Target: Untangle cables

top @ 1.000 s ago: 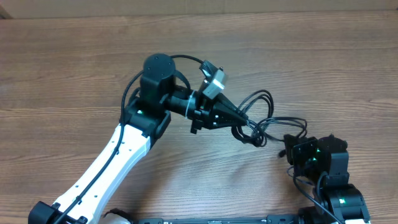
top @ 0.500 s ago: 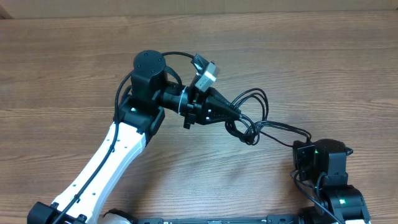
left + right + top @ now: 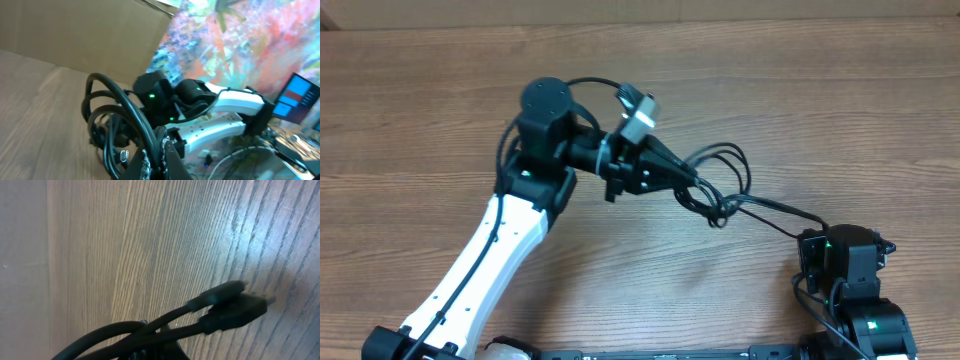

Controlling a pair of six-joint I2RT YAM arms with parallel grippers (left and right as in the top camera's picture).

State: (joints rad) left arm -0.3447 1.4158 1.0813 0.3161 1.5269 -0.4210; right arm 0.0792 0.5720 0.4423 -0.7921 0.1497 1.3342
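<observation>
Over the last second the two arms have drawn apart. The left tool (image 3: 698,180) has pulled back toward the left and far side of the worktop (image 3: 820,100), and the right tool (image 3: 812,240) has backed off toward the near right corner. The cables (image 3: 717,208) are now spread out between them. One strand that sagged in a loose bend now runs nearly straight from the knot to the right tool. That suggests the pull is taking up slack, but the tangle is not undone: a small knot still sits just beyond the left tool's tip, with two or three loops fanning out past it.

Both tools are pressed together and pinching the cables. In the left wrist view the cords (image 3: 125,115) arch up out of the closed fingers. In the right wrist view two strands rise from the bottom edge, where the fingers grip them, and end in small plugs (image 3: 235,310) hanging just above the wood.
</observation>
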